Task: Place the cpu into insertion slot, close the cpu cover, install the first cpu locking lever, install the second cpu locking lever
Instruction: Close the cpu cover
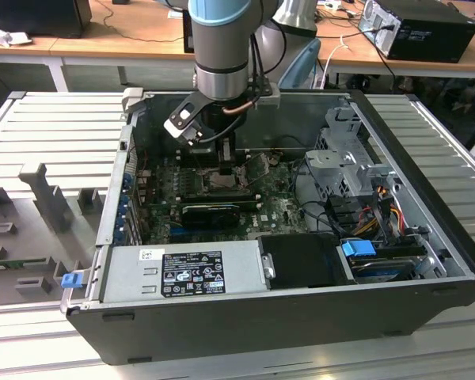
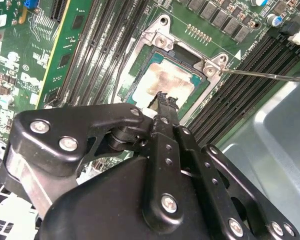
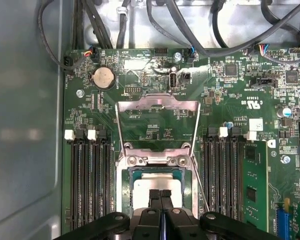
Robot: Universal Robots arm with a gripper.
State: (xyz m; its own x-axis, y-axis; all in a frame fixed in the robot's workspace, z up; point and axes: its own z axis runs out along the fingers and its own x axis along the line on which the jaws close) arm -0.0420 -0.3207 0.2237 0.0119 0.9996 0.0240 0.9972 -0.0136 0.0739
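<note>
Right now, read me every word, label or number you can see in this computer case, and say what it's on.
Nothing reads clearly enough to quote.
black label on the power supply: white print, too small to read.
white sticker beside that label: too small to read.
motherboard, white lettering: too small to read.
cpu, metal face: no print can be made out.

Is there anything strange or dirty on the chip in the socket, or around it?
Yes. The small square silver-grey chip in the black-framed socket carries a brownish smear across its metal face, like old residue. The thin silvery metal cover frame is flipped open, not over the chip.
</note>
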